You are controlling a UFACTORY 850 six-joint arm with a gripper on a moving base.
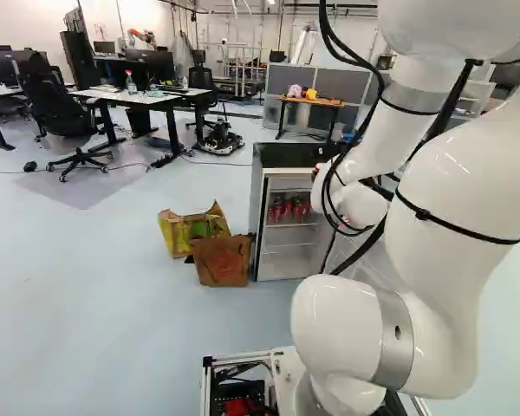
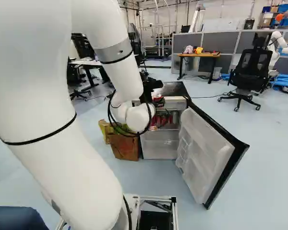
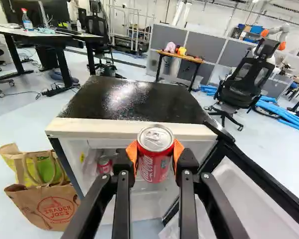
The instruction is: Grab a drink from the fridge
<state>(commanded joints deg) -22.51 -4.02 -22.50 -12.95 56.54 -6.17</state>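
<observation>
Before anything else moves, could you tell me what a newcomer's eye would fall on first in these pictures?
Most likely the red can, held upright between the orange pads of the gripper, in front of the fridge. Next, probably the fridge door, swung wide open at the right of the fridge in the right base view. The brown bag and green-yellow bag stand on the fridge's other side.

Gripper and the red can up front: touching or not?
Touching. The wrist view shows the gripper shut on the red can, an orange pad against each side, no gap showing.
</observation>
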